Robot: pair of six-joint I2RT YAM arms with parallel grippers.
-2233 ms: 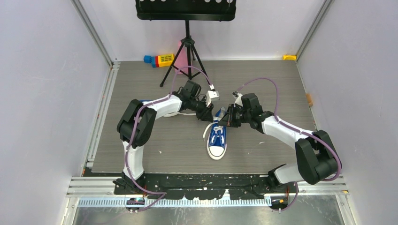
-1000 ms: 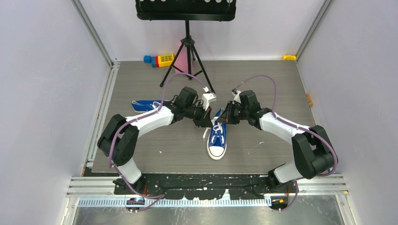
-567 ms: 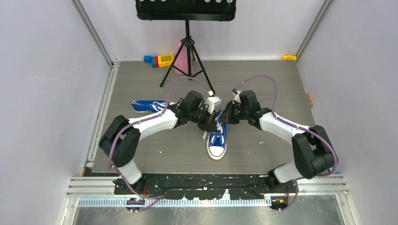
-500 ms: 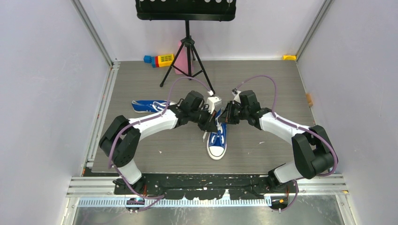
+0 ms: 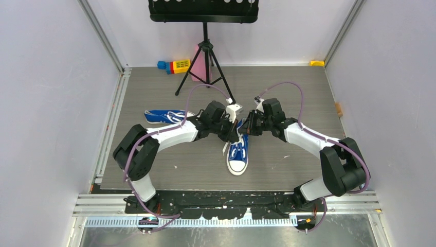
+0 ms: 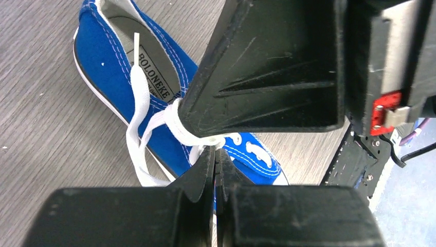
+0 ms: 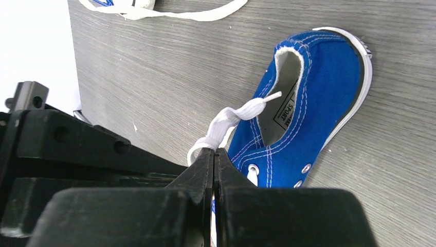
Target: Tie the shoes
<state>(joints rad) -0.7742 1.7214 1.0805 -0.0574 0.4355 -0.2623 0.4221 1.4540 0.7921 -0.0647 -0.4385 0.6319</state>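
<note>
One blue sneaker [image 5: 238, 154] lies mid-table, its white toe cap towards the arms. It also shows in the left wrist view [image 6: 154, 87] and the right wrist view [image 7: 303, 98]. The other blue sneaker [image 5: 163, 116] lies on its side to the left, its lace trailing [image 7: 169, 13]. My left gripper [image 5: 234, 135] and right gripper [image 5: 243, 131] meet tip to tip above the middle shoe's opening. The left gripper [image 6: 215, 152] is shut on a white lace [image 6: 137, 103]. The right gripper [image 7: 214, 151] is shut on a white lace loop [image 7: 232, 119].
A black music-stand tripod [image 5: 205, 62] stands at the back, with coloured blocks [image 5: 175, 66] and a pink object [image 5: 197, 60] beside it. A yellow piece [image 5: 317, 63] sits in the back right corner. Walls close in the table [image 5: 288, 164] on both sides.
The left arm has turned and slightly raised its gripper at the laces, against the right gripper. The second shoe is now uncovered.
</note>
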